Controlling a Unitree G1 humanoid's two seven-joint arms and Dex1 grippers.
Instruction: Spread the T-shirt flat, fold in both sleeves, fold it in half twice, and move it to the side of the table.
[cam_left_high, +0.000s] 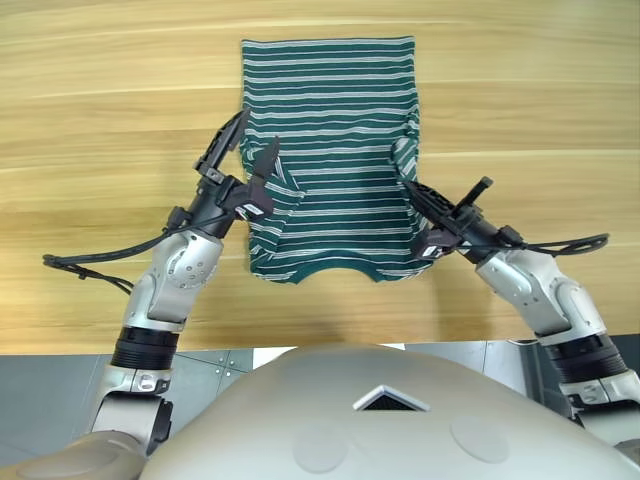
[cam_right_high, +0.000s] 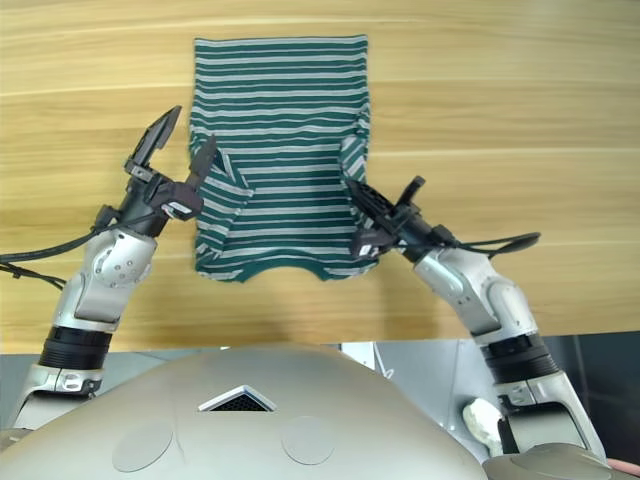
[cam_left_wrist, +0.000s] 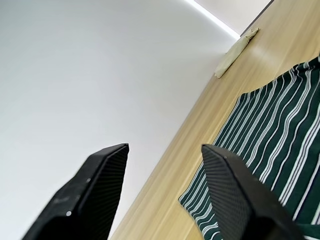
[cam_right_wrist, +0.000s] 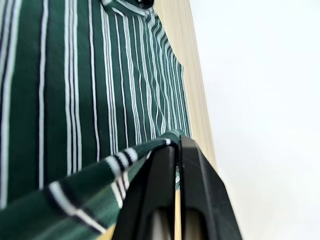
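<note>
While in grip of right hand, T-shirt lengthwise near-to-far, neckline seemingly nearest.

Left arm: silver-grey metal housings. The rounded joint cover is ringed with small screws, and a black ribbed collar sits below it. Right arm: matching silver-grey shells and black ribbed collar. A thin black cable loops off each wrist. Left gripper and right gripper: black, each with two tapered fingers in a fine woven texture. Each base carries a small white label.
</note>
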